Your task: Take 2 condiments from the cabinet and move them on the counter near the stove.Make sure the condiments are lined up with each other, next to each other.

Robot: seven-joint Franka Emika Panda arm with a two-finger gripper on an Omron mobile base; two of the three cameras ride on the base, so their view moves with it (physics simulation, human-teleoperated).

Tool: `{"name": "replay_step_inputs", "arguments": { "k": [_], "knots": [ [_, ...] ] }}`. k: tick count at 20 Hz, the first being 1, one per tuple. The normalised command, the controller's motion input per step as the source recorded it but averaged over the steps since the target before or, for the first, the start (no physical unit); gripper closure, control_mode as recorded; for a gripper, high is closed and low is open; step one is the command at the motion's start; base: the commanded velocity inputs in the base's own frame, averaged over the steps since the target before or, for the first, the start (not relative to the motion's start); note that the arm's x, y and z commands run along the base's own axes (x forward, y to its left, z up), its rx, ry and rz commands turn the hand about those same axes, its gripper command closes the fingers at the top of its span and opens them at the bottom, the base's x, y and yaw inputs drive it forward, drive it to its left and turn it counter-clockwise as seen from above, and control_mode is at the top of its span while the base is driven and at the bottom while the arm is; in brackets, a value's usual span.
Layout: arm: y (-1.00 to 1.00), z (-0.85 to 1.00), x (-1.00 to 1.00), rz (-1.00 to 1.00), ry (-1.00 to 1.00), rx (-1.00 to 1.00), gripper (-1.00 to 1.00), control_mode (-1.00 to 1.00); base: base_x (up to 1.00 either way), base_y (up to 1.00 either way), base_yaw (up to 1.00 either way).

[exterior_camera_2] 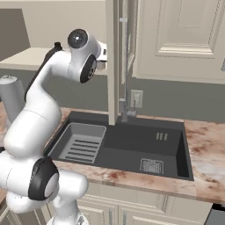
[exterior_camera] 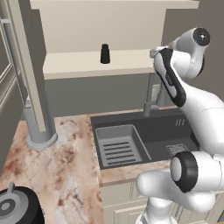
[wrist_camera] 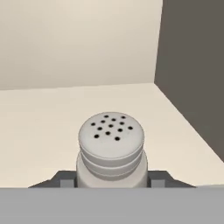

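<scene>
A pale grey-beige shaker [wrist_camera: 111, 151] with a rounded, holed cap stands upright between my gripper's [wrist_camera: 111, 180] dark fingertips [wrist_camera: 65, 179], which press against its two sides low down. It is at the right end of the cabinet's cream shelf [wrist_camera: 39, 127], near the dark side panel [wrist_camera: 192, 65]. The black shaker [exterior_camera: 105, 53] stands alone on the same cabinet shelf [exterior_camera: 87, 65], left of my hand [exterior_camera: 154, 52]. The marbled counter [exterior_camera: 65, 166] lies below. The stove is out of view.
A dark grey sink [exterior_camera: 144, 135] with a ribbed insert and a steel faucet [exterior_camera: 151, 98] sits under the shelf. A grey cylinder [exterior_camera: 39, 127] stands at the counter's back left. A dark round object [exterior_camera: 17, 208] is at the lower left corner.
</scene>
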Motion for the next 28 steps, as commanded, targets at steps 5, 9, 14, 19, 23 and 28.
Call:
{"name": "replay_step_inputs", "arguments": {
  "k": [5, 9, 14, 19, 23, 28],
  "knots": [
    [0.27, 0.01, -1.0, 0.21, 0.01, -0.02, 1.0, -1.0, 0.0, 0.0, 0.0],
    [0.37, 0.01, -1.0, 0.11, 0.09, -0.04, 1.0, -1.0, 0.0, 0.0, 0.0],
    [0.25, 0.0, -1.0, 0.02, 0.09, 0.0, 1.0, -1.0, 0.0, 0.0, 0.0],
    [0.15, 0.0, -0.94, 0.0, 0.14, 0.0, 1.0, -1.0, 0.0, 0.0, 0.0],
    [0.04, -0.03, -0.71, 0.0, 0.09, 0.0, 1.0, -1.0, 0.0, 0.0, 0.0],
    [0.13, -0.05, -0.44, 0.0, 0.01, 0.0, 1.0, -1.0, 0.0, 0.0, 0.0]
  ]
}}
